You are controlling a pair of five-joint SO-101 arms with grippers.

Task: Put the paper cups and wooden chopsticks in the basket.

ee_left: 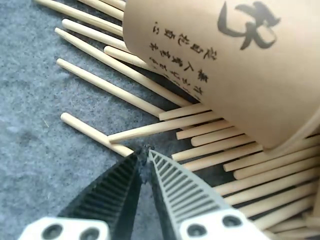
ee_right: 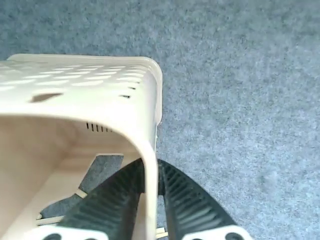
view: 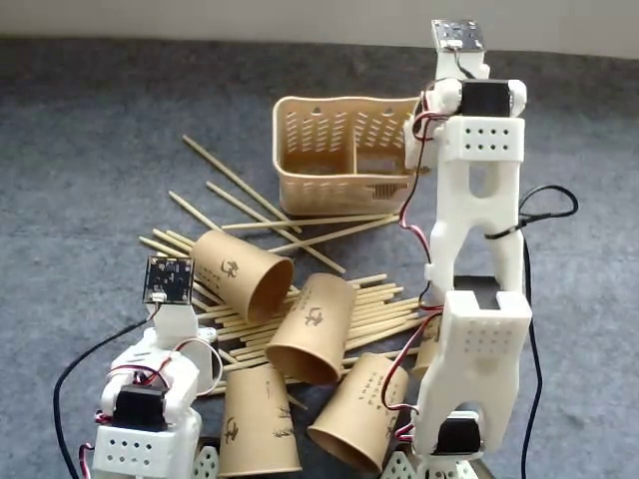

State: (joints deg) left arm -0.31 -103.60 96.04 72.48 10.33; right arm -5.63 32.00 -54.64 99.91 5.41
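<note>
Grey felt surface, evenly lit.

Chopsticks: scattered mid-surface. Most are bundled under the cups, and a few fan toward the basket.

Cups: five counted, on their sides over the bundle, toward the near edge. None are in the basket.

Basket: by the far edge, looks empty.

Left fingers: closed tip to tip, nothing seen between them. One chopstick has its end right at the tips. Its long axis runs away from them over the surface, just beside a cup.

Right fingers: clamped on the basket's side wall, one inside and one outside.

Judgement: the left arm is nearer the pile and the right is occupied at the basket. The next pick likely falls to the left, which would have to open and straddle that chopstick across its axis.
</note>
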